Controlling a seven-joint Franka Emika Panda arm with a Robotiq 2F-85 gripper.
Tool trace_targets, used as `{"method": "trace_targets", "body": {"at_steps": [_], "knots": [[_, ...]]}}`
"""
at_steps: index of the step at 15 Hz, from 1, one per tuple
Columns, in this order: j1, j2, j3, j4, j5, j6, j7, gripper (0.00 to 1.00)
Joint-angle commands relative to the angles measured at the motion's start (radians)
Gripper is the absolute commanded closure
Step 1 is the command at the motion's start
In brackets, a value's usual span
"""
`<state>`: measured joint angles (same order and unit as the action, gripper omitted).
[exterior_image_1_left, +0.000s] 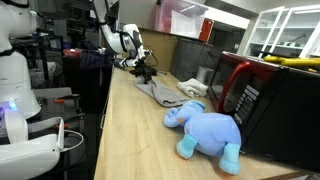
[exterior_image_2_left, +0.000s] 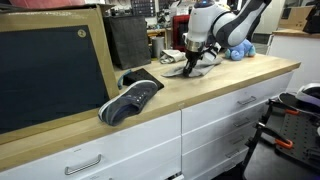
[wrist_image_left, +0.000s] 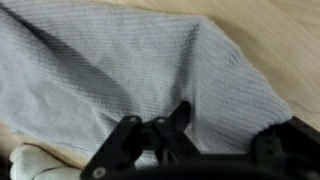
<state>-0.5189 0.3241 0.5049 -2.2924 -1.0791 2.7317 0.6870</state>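
A grey knit cloth (exterior_image_1_left: 160, 92) lies crumpled on the wooden counter (exterior_image_1_left: 125, 140). My gripper (exterior_image_1_left: 143, 68) reaches down onto its far end. In the wrist view the cloth (wrist_image_left: 120, 70) fills most of the picture. The gripper (wrist_image_left: 228, 125) stands half closed over it, and a raised fold runs between the dark fingers (wrist_image_left: 180, 115). The fingers still stand apart, so a firm pinch does not show. In an exterior view the gripper (exterior_image_2_left: 190, 62) hides only a small part of the cloth (exterior_image_2_left: 200, 70).
A blue plush elephant (exterior_image_1_left: 205, 128) lies on the counter, beside a dark microwave (exterior_image_1_left: 265, 100). A white towel (exterior_image_1_left: 192, 87) sits past the cloth. A grey shoe (exterior_image_2_left: 130, 100) rests by a black board with a tan frame. Drawers (exterior_image_2_left: 230, 115) run under the counter.
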Motion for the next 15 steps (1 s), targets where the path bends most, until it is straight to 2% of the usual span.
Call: {"method": "trace_targets", "body": {"at_steps": [1,2,3,4,10,11,12,15], "knots": [[-0.059,-0.079,0.048,-0.044,0.121,0.035,-0.094,1.0],[0.117,-0.122,-0.132,-0.054,0.261,0.089,-0.182,1.0],[-0.058,-0.104,0.047,-0.047,0.253,0.052,-0.183,0.99],[-0.041,-0.118,0.029,-0.043,0.325,0.055,-0.239,0.98],[-0.132,-0.118,0.119,0.033,0.637,-0.033,-0.423,0.98],[0.072,-0.148,-0.089,0.039,0.774,-0.025,-0.51,0.98],[0.1,-0.146,-0.129,0.056,0.825,-0.043,-0.54,0.98],[0.25,-0.133,-0.324,0.114,0.919,-0.089,-0.613,0.98]]}}
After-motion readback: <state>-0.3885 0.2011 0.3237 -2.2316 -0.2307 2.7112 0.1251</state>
